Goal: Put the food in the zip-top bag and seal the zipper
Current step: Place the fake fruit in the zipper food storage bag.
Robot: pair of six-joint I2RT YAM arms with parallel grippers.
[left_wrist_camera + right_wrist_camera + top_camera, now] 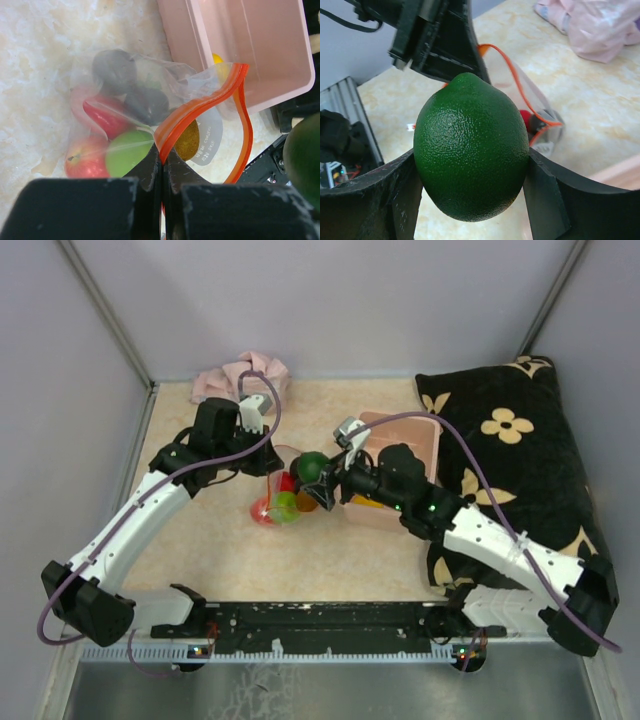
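Note:
The clear zip-top bag (130,100) lies on the table with its mouth held open. Its red-orange zipper (200,107) curves in a loop. My left gripper (163,155) is shut on the near end of the zipper strip. Inside the bag are a red apple (85,157), a green apple (127,152), dark purple balls (115,70) and a brown piece (187,142). My right gripper (470,175) is shut on a dark green lime (470,145) and holds it just above and right of the bag mouth (313,468). The bag also shows in the top view (280,502).
A pink plastic tub (400,455) stands to the right of the bag, with a yellow piece (216,59) inside. A pink cloth (240,375) lies at the back. A black flowered pillow (510,455) fills the right side.

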